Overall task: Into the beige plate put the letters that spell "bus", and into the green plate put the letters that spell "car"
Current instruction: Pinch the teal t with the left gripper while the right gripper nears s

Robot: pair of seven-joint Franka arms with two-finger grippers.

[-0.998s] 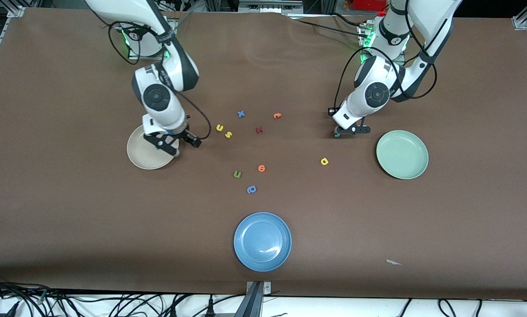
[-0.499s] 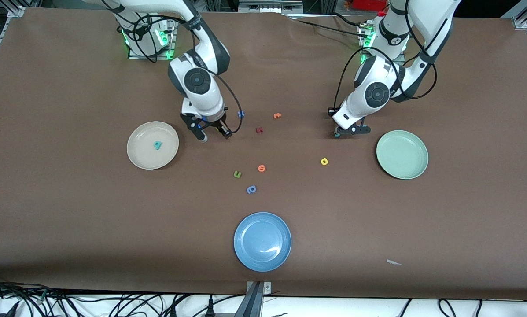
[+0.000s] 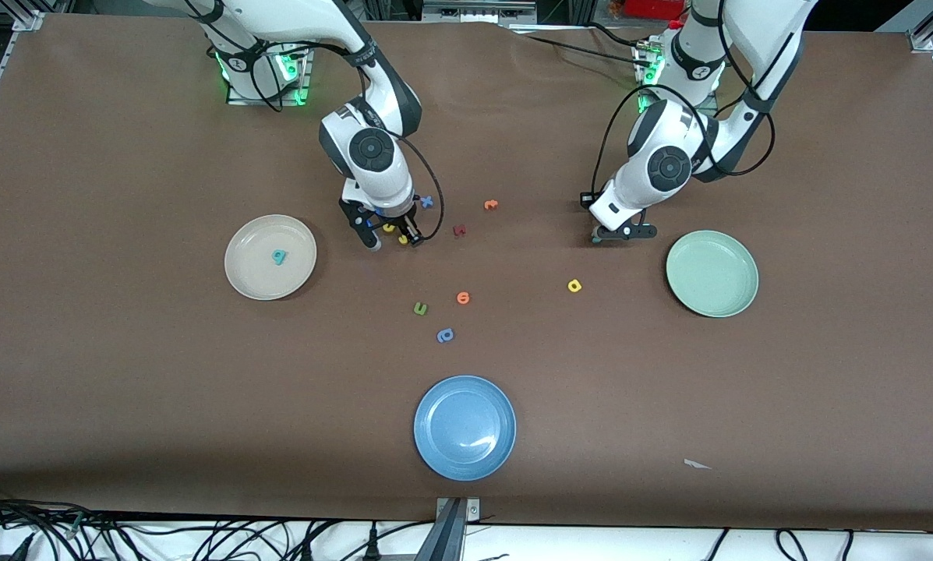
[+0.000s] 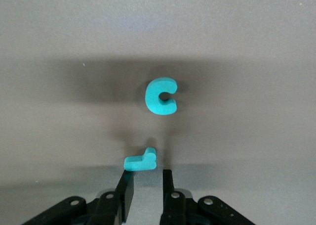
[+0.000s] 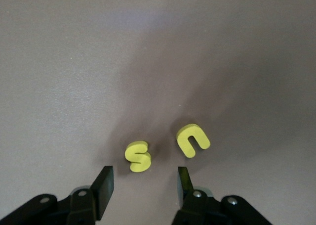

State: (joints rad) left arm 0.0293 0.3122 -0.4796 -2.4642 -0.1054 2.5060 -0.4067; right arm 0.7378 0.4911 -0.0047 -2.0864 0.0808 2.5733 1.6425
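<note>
Now, in the front view, you have the round cream-beige plate (image 3: 250,278) toward the right arm's end of the brown surface (image 3: 123,389), with the teal foam "b" (image 3: 279,256) lying in it. The pale sage-green plate (image 3: 712,273) sits toward the left arm's end, and the yellow foam "a" (image 3: 574,286) lies on the surface near it. Your right gripper (image 3: 394,240) is low over the yellow letters, and your left gripper (image 3: 618,234) is low beside the green plate.

In the left wrist view, the left gripper (image 4: 147,178) has its fingers released, with only a narrow gap. The teal foam "r" (image 4: 140,159) lies just ahead of them, and the teal foam "c" (image 4: 161,96) is a little apart from it.

In the right wrist view, the right gripper (image 5: 144,175) has its fingers spread and grasping nothing. The yellow foam "s" (image 5: 138,156) lies just ahead of the gap, and the yellow foam "u" (image 5: 193,140) is beside it
</note>
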